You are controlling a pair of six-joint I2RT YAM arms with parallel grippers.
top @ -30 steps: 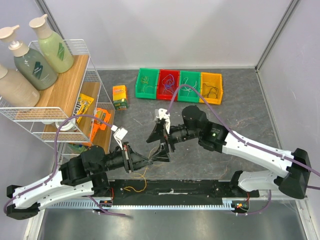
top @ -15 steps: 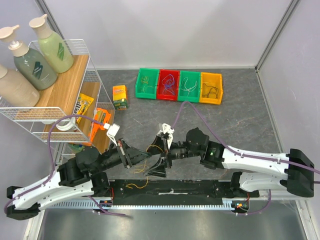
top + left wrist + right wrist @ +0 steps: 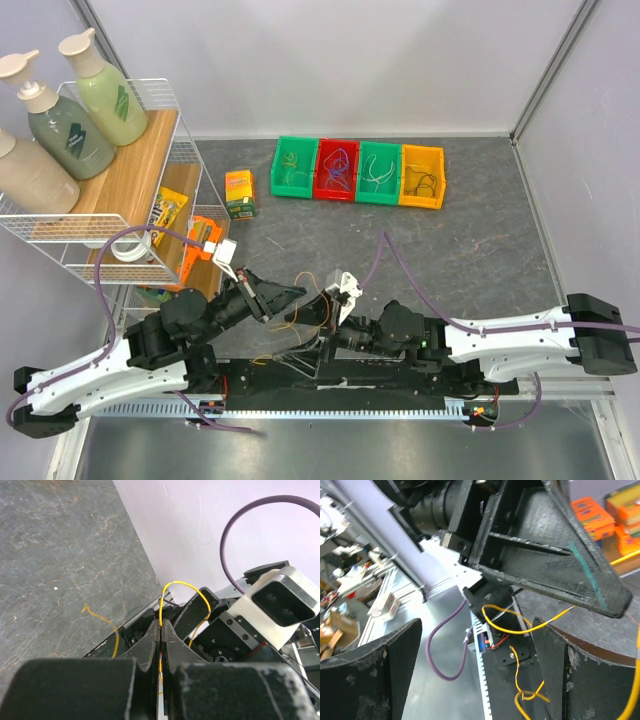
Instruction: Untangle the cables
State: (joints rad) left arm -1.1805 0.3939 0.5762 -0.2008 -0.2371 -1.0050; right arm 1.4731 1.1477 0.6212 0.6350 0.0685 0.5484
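A thin yellow cable [image 3: 284, 324] hangs over the table's near edge between my two grippers; more yellow cable [image 3: 262, 358] lies on the black base rail. My left gripper [image 3: 296, 294] is shut on the yellow cable, which runs up between its fingertips [image 3: 161, 626] and loops above them [image 3: 186, 585]. My right gripper [image 3: 303, 336] is open just below and right of it; in the right wrist view [image 3: 470, 675] its fingers [image 3: 370, 670] stand wide apart around a yellow strand [image 3: 520, 630] without touching it. Another yellow tangle [image 3: 526, 696] hangs lower.
Four bins stand at the back, green [image 3: 296, 167], red [image 3: 337, 170], green [image 3: 379, 172] and yellow [image 3: 421, 176], each holding thin wires. A juice box [image 3: 240, 194] stands left of them. A wire rack [image 3: 150, 200] with bottles and snacks fills the left side.
My right arm has drawn back toward the near edge. My left gripper has moved up and slightly right, keeping its hold on the yellow cable.
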